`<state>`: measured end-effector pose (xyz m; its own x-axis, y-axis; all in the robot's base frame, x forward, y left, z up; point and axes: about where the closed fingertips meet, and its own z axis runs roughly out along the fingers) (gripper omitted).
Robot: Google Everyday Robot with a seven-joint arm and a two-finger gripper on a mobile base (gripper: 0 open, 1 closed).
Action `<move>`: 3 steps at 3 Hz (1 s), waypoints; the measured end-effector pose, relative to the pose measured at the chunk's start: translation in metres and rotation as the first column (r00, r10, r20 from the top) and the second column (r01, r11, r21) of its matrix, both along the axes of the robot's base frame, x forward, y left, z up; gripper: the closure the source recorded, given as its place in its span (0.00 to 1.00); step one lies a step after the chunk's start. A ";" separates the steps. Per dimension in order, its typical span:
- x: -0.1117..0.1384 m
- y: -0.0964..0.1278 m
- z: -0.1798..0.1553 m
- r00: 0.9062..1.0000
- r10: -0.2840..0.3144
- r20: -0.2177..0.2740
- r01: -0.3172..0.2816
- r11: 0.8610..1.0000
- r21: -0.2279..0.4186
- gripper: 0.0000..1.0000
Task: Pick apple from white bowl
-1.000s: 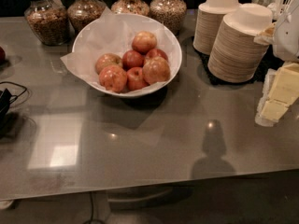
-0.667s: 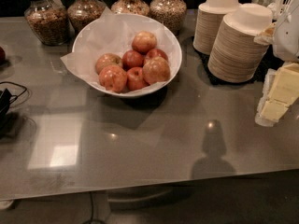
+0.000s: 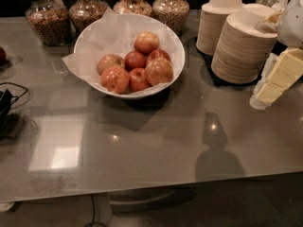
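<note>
The white bowl [image 3: 176, 44], wide and lined with crinkled white paper, stands at the back middle of the grey table. It holds several apples. The apple [image 3: 158, 71], large and orange-yellow with a red blush, lies at the bowl's front right, touching smaller red apples. My gripper [image 3: 278, 78], cream-coloured, is at the right edge of the view, far right of the bowl, beside the stacked disposable bowls. It holds nothing that I can see.
Two stacks of off-white disposable bowls [image 3: 241, 44] stand right of the white bowl. Several glass jars [image 3: 47, 18] line the back edge. A black cable and device [image 3: 7, 108] lie at the left edge. The table's front edge [image 3: 151, 186] runs across the bottom.
My gripper has shifted a little upward in the view, toward the table's far side. The bowl and apples have not moved.
</note>
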<state>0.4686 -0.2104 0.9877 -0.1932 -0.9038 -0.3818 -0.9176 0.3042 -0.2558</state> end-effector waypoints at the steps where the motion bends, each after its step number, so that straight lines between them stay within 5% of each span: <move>1: 0.022 0.022 0.010 0.998 0.053 0.027 -0.056 0.990 0.127 0.00; 3: 0.025 0.029 0.009 0.998 0.056 0.035 -0.060 0.988 0.141 0.00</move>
